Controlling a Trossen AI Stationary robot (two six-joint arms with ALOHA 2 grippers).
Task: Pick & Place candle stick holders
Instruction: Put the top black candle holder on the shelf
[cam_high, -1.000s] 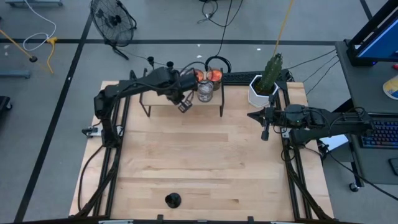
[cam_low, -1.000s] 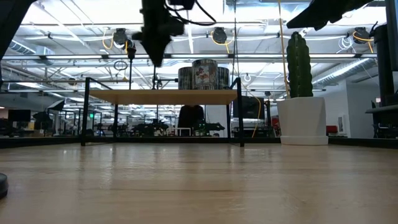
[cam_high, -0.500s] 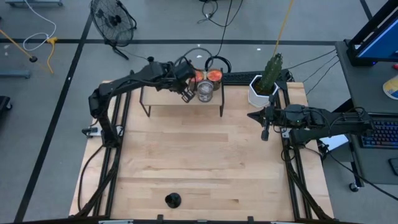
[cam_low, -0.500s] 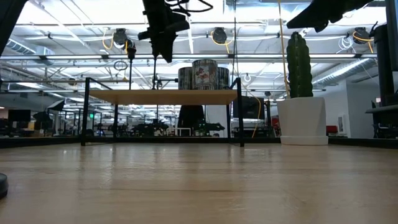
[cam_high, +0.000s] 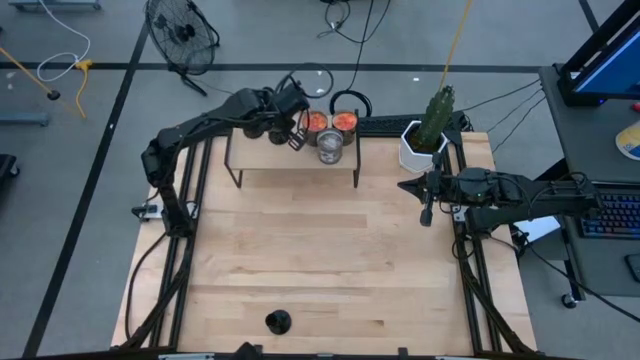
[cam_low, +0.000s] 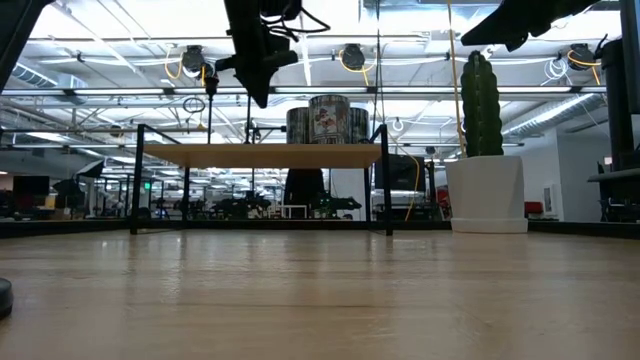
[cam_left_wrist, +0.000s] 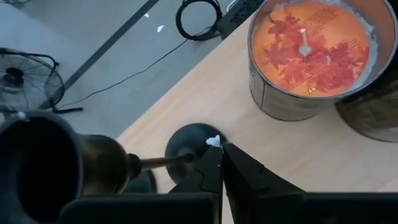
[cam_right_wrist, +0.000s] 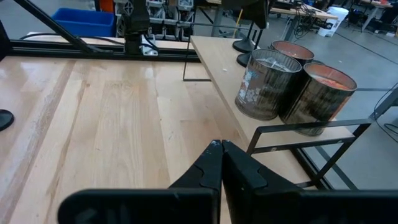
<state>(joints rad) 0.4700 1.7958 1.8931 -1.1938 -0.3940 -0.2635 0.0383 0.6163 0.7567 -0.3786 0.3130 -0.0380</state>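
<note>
Light wooden table (cam_high: 320, 260) bearing a raised shelf (cam_high: 290, 165), a potted cactus (cam_high: 425, 135), one black candle stick holder (cam_high: 278, 322) near front edge.

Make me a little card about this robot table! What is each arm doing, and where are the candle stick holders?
Left end effector: shut, empty, over the shelf
Right end effector: shut, empty, at the right edge of the table
Shelf holder: upright, right by the left fingertips, near the orange candle
Lone holder: on the table, near front edge
Cactus pot: back right corner
</note>
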